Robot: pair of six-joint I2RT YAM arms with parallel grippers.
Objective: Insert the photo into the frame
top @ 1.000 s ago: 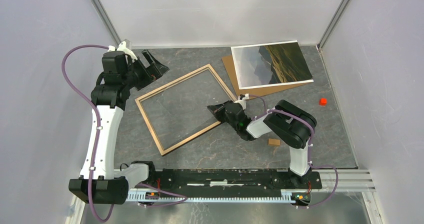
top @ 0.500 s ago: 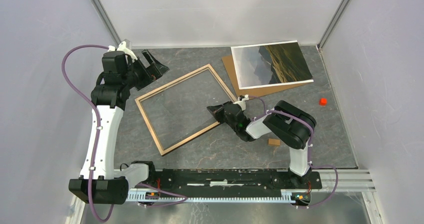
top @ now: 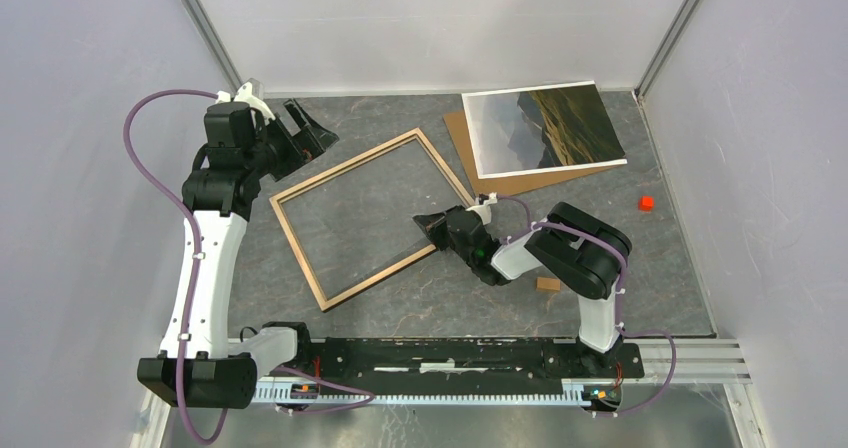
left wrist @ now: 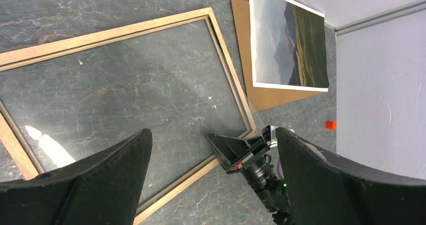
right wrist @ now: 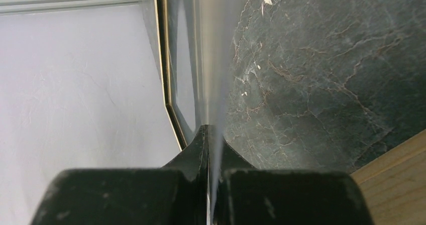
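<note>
While my right gripper (top: 428, 218) pinches the thin clear pane (right wrist: 216, 84) of the frame (top: 298, 254) and my left gripper (top: 312, 130) hangs wide open, I fear that pane slipping or cracking if tugged

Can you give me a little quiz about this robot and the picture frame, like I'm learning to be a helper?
1. True or false: the photo is inside the frame.
2. Fill in: the ___ arm's jaws stand open.
3. The photo rests on: A the frame, B a brown board, C a red cube.
Key: 1 false; 2 left; 3 B.
</note>
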